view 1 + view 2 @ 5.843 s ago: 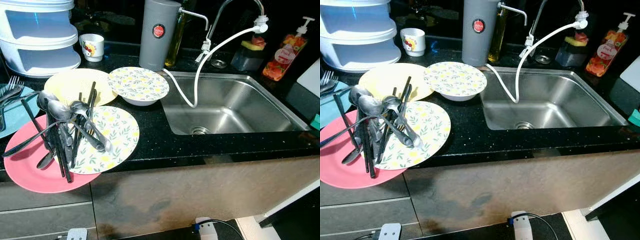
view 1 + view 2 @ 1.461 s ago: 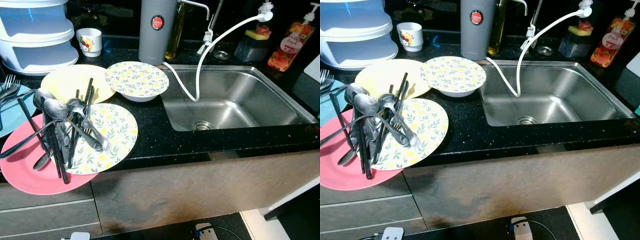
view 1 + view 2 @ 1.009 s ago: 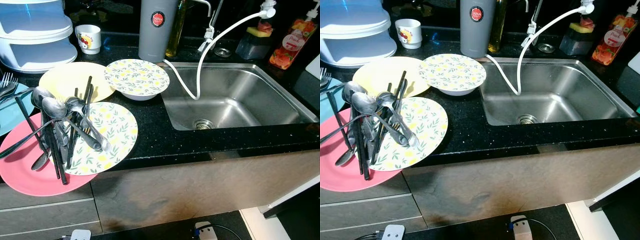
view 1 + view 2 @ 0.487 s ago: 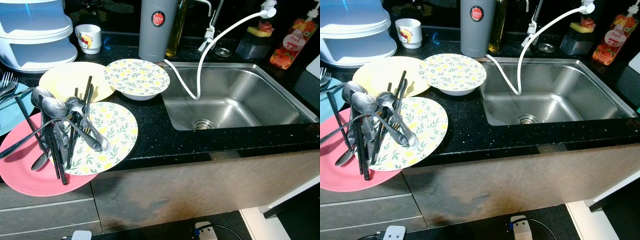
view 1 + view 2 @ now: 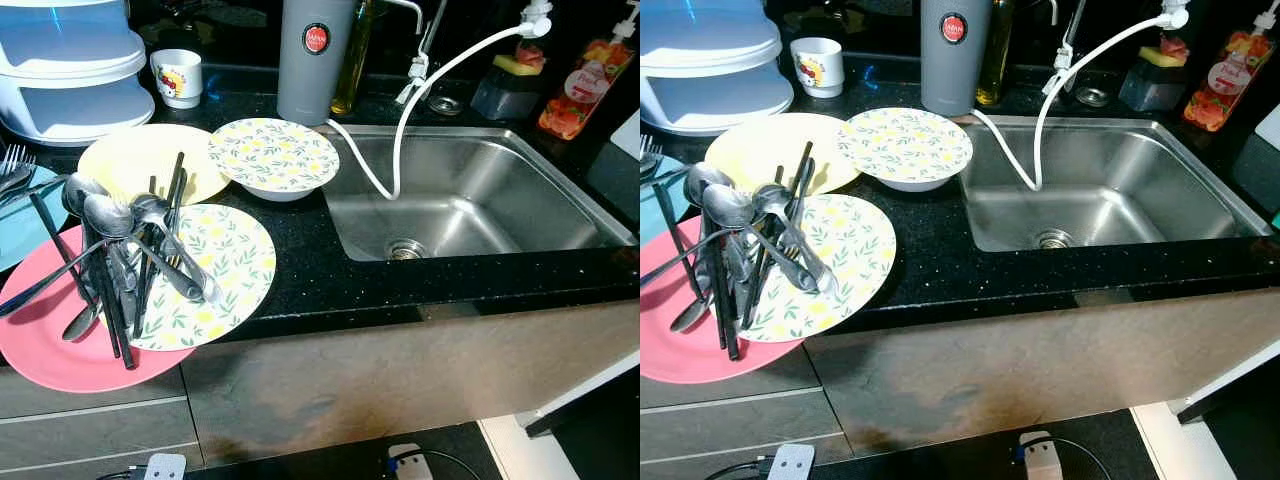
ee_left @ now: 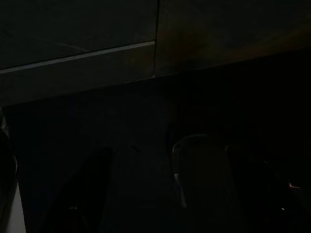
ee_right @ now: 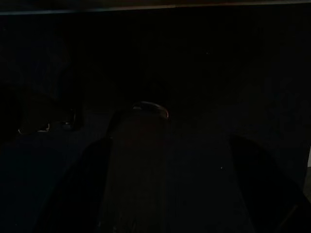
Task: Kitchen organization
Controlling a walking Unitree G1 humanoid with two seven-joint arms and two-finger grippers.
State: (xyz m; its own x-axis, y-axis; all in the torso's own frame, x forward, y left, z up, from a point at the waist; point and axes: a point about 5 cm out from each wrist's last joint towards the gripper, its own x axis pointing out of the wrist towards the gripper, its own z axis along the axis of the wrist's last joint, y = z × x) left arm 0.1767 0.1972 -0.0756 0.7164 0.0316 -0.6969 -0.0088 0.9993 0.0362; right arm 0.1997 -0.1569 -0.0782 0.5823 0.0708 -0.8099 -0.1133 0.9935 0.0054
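Pink plate (image 5: 45,350) and floral plate (image 5: 225,270) under piled cutlery (image 5: 125,255), beside sink (image 5: 470,200), gripper fingers' state indiscernible in dark wrist views

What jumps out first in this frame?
The tangle of spoons and black chopsticks heaped across the pink plate and the leaf-patterned plate at the counter's left edge. Behind them sit a yellow plate and a patterned bowl. To the right, the steel sink has a white hose dangling into it.
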